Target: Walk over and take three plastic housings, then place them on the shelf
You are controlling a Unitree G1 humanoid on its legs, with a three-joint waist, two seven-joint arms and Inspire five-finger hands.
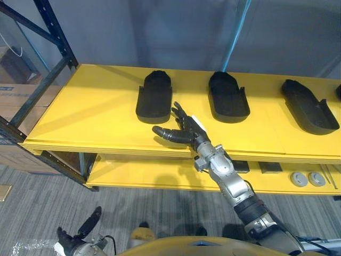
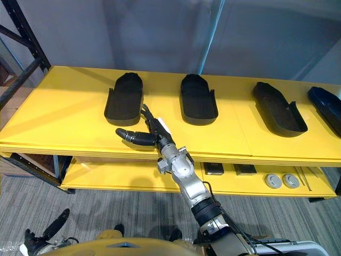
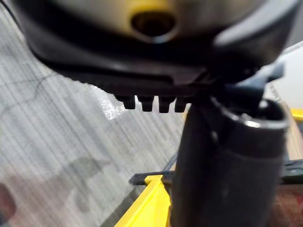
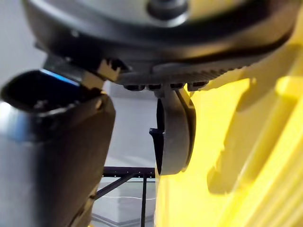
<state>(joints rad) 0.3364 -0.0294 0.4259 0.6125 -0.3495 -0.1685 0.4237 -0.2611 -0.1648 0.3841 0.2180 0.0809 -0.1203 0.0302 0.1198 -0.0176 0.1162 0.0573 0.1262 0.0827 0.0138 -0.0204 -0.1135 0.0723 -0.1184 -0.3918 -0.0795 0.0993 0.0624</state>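
The dark right hand (image 1: 184, 130), spread and empty, sits beside the black moulded plastic housing (image 1: 154, 97), which is probably light, stiff and slick; grip its side walls.

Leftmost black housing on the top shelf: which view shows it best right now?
The left eye view: the leftmost housing lies whole and unblocked on the yellow shelf, with the right robot hand open beside it. The right eye view shows much the same. The right wrist view gives an edge-on dark shape, probably it.

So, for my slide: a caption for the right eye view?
Open right hand beside the leftmost plastic housing on the yellow shelf.
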